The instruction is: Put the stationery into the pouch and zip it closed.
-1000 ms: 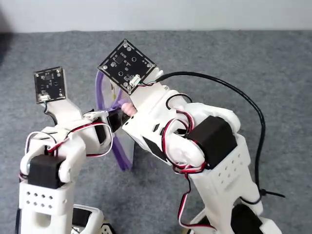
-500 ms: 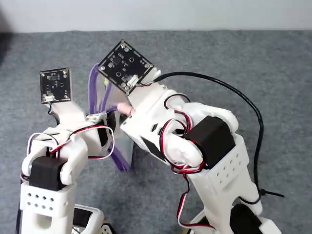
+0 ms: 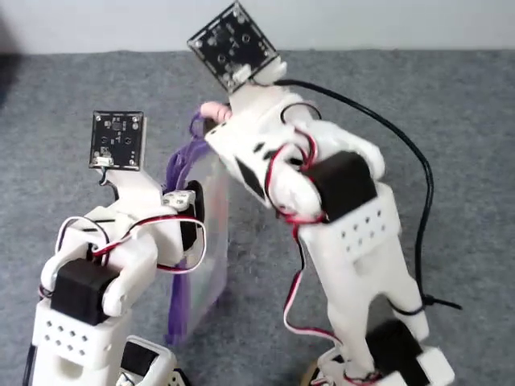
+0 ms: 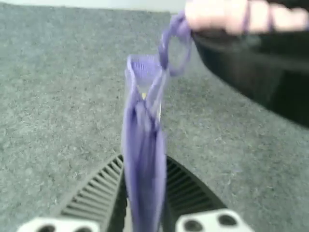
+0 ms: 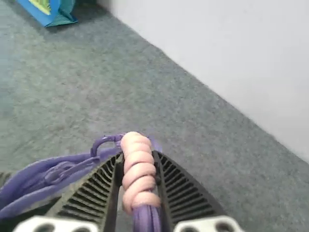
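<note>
A clear pouch (image 3: 211, 249) with a purple zip edge (image 3: 183, 173) is held up on edge between the two arms. My left gripper (image 3: 193, 211) is shut on the pouch's purple edge (image 4: 142, 159), which runs upright between its jaws. A pink coiled zip pull (image 5: 136, 169) sits between the jaws of my right gripper (image 5: 137, 166), which is shut on it. In the high view that pull (image 3: 212, 108) is at the pouch's far end, under the right gripper (image 3: 217, 121). A purple ring (image 4: 174, 46) links the pull (image 4: 231, 17) to the zip. What lies inside the pouch is hidden.
Grey carpet (image 3: 451, 121) covers the table, with a white wall (image 5: 231, 48) along its far side. A black cable (image 3: 402, 161) trails off the right arm. A blue object (image 5: 46, 9) lies far off near the wall.
The right arm has moved away toward the wall with the pink pull, stretching the pouch's zip edge out. The left gripper has closed on the pouch.
</note>
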